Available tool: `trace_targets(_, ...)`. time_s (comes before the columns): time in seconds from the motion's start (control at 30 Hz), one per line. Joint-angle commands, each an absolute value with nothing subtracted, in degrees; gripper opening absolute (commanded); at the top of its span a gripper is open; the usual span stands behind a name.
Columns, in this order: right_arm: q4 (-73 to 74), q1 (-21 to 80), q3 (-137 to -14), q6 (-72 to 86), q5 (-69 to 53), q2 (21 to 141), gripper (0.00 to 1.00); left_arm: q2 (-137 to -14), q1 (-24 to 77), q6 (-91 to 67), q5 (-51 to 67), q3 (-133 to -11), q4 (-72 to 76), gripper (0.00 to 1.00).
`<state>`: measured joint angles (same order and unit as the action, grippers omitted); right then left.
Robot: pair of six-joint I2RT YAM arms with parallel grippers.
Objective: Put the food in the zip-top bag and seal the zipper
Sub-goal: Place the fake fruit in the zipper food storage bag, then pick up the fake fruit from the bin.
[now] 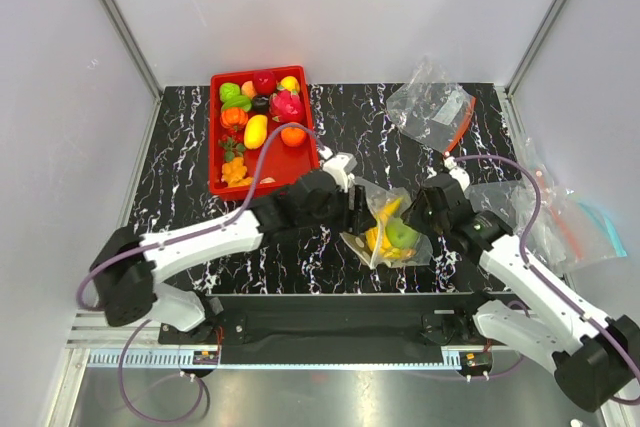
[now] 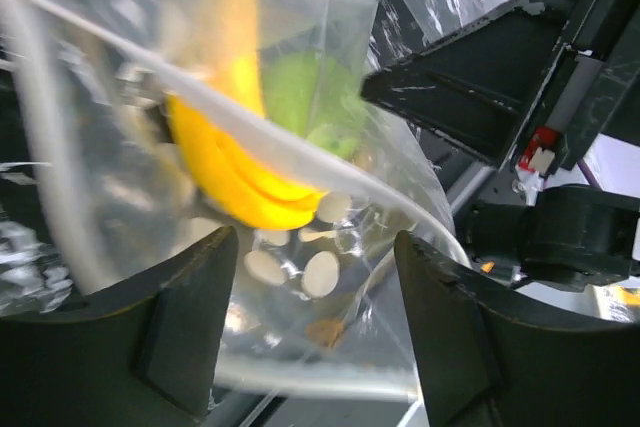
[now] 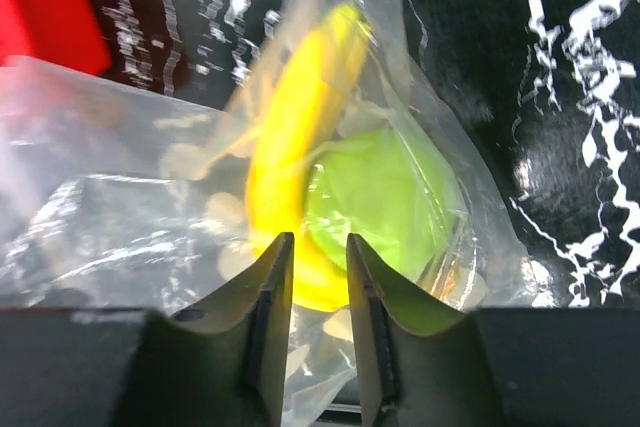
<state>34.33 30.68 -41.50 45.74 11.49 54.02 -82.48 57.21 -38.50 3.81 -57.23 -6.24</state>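
The dotted zip-top bag (image 1: 392,247) sits at the front middle of the table between my two grippers. It holds the yellow banana bunch (image 1: 378,230) and the green apple (image 1: 402,234). My left gripper (image 1: 360,212) is open, with its jaws wide either side of the bag's film (image 2: 330,327). The whitish zipper (image 2: 250,122) crosses in front of the banana (image 2: 225,167) and apple (image 2: 305,97). My right gripper (image 1: 425,215) stands at the bag's right side. Its jaws (image 3: 320,239) are a narrow gap apart, with bag film (image 3: 110,237) in the gap, just before the banana (image 3: 290,147) and apple (image 3: 385,197). The round orange (image 1: 293,135) and the yellow oval fruit (image 1: 256,131) lie in the red tray.
The red tray (image 1: 214,147) at the back left holds several other toy fruits. A clear bag with an orange-red zipper (image 1: 432,110) lies at the back right. More clear bags (image 1: 560,212) lie at the right edge. The right arm (image 2: 500,77) is close beside the left gripper.
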Motion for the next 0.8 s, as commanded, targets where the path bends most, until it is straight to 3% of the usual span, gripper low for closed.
trace_targets(0.0,33.8,30.5,-46.0,41.1,13.0,50.2,0.38,-76.4,57.0,-33.1,-5.1,-59.3,-14.4,0.71)
trace_targets(0.17,39.8,30.6,-57.4,32.6,7.9,53.2,0.44,-69.7,54.2,-31.2,-9.8,-56.9,-18.3,0.74)
trace_targets(0.33,42.7,34.1,-63.4,30.3,3.8,57.1,0.52,-65.4,43.4,-30.3,-2.9,-54.5,-18.9,0.75)
trace_targets(0.53,48.5,46.6,-71.4,30.4,12.6,64.9,0.57,-65.4,33.9,-28.1,-1.7,-56.8,-22.7,0.81)
trace_targets(0.77,58.8,53.4,-78.4,33.7,25.5,73.4,0.50,-69.1,28.7,-28.0,-1.9,-59.2,-23.4,0.86)
